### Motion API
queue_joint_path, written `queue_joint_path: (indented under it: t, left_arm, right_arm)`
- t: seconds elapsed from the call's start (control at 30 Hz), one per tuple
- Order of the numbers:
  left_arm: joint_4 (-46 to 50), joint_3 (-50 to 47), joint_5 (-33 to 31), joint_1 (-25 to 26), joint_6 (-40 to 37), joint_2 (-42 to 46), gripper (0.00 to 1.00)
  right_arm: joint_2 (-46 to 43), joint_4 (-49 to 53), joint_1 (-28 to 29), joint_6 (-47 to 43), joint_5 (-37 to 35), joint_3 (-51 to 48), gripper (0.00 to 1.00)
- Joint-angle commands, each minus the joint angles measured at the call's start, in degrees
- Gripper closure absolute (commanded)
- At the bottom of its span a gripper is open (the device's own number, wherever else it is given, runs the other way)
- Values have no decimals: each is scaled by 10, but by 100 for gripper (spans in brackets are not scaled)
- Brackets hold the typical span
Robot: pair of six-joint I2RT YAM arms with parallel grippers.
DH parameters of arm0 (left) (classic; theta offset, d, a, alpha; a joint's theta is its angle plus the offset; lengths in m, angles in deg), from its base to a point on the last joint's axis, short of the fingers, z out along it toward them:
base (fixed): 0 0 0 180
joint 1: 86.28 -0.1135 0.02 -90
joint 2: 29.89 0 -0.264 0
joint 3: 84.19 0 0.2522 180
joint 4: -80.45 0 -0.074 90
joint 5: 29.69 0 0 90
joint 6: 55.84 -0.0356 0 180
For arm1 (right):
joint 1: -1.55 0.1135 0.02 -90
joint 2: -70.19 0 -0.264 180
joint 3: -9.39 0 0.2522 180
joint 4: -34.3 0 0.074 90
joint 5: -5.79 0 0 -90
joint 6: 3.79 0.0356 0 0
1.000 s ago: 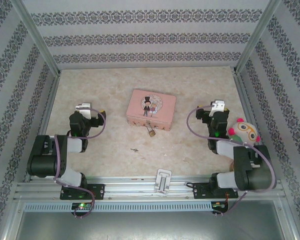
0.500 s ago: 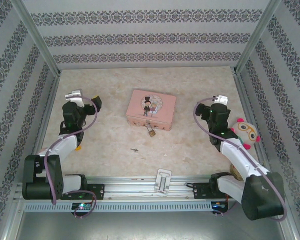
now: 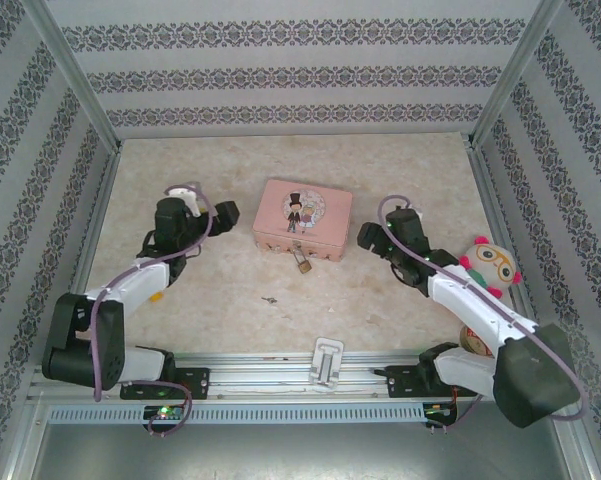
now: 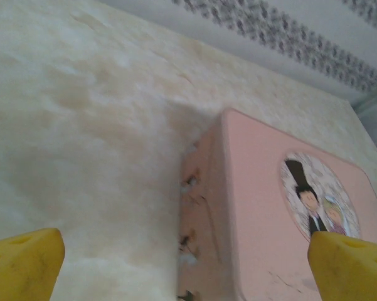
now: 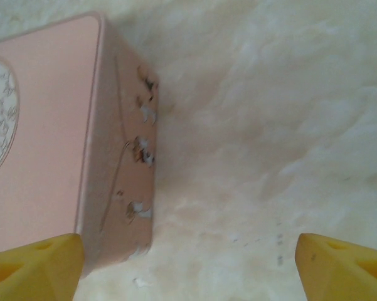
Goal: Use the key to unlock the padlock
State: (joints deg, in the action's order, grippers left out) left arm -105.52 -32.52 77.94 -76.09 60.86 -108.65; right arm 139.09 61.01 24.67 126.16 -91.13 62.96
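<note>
1 padlock [image 3: 303, 264] | 1 key [image 3: 269, 299] | 1 tin [image 3: 302, 215] | 1 toy [image 3: 490, 262]

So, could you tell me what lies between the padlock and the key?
Bare tabletop alone separates the padlock and the key, per the top external view.

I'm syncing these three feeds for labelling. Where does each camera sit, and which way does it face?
Top external: fixed above and behind the arm bases, looking down at the table; both arms show, left gripper and right gripper flanking the pink tin, padlock at its near side, key nearer.
Left wrist: on the left wrist, facing the tin's left wall; its yellow fingertips at the bottom corners.
Right wrist: on the right wrist, facing the tin's right wall; yellow fingertips likewise.
Shared: the tin, in all three; wrist views see opposite walls.
</note>
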Motion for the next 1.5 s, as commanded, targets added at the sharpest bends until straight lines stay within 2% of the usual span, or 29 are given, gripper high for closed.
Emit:
queue_joint_path:
  t: [0.0,0.13,0.23,0.57,0.7,0.83,0.93,1.03,1.27,1.47]
  left_arm:
    - [41,39,11,18,9,-32,1]
    - [53,77,34,28,7,-82,0]
    - [69,102,50,34,-4,-114,4]
    - [104,138,78,66,-28,-178,40]
    - [105,119,70,73,-30,-167,49]
    - [105,89,57,84,-29,-142,63]
    - [105,59,31,99,-22,-108,68]
    - [103,16,-9,117,-3,-55,68]
    - [106,-63,-90,136,55,65,63]
    - [116,-66,-104,136,63,82,58]
  right_arm:
    - [36,15,22,30,19,40,15]
    - [89,11,32,30,33,70,18]
    - [121,2,34,30,50,87,22]
    - [198,-3,38,10,110,144,47]
    - [226,-3,44,2,135,163,57]
    - [255,-4,55,-7,158,187,65]
    - [283,0,67,-16,177,216,71]
    - [313,13,83,-28,191,254,74]
    - [362,38,112,-43,181,308,73]
    - [362,78,111,-61,152,334,68]
